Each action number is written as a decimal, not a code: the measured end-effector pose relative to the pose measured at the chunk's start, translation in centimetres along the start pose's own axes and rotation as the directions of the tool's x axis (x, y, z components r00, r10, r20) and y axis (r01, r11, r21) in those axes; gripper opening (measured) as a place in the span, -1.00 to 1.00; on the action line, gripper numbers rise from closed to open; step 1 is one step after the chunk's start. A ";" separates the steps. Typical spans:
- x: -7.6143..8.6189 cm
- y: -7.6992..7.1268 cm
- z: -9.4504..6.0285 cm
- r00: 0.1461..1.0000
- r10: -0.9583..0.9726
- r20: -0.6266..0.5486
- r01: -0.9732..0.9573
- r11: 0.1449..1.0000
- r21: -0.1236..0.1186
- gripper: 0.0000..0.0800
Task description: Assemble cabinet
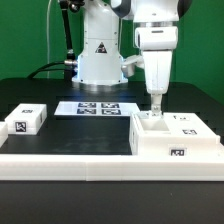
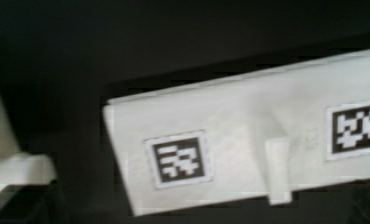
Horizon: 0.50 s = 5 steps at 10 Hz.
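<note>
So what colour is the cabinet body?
The cabinet is white with square black-and-white tags, clearest in the exterior view.

The cabinet (image 1: 190, 138) is white, with square black-and-white tags (image 2: 178, 160) on its faces. The block (image 1: 28, 120) is white too, with a like tag. The marker board (image 1: 97, 107) is white with black-patterned squares. The counter (image 1: 70, 138) is black, the arm (image 1: 157, 45) white, the backdrop (image 1: 20, 40) green.
</note>
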<state>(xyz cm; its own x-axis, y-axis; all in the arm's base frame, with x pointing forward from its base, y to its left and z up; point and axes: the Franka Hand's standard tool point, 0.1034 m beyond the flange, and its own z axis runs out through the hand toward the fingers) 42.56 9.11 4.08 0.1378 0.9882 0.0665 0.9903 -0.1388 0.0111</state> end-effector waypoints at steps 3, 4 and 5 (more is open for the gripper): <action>0.4 -0.7 1.7 1.000 -0.009 -0.022 0.009 1.000 0.006 0.99; 0.4 -0.9 1.9 1.000 -0.007 -0.023 0.007 1.000 0.009 0.99; 0.2 -0.9 2.1 1.000 -0.004 -0.023 0.004 1.000 0.014 0.99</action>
<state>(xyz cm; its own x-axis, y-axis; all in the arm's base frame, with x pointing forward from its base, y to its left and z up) 41.69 9.58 1.98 0.1336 0.9870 0.0891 0.9910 -0.1339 -0.0024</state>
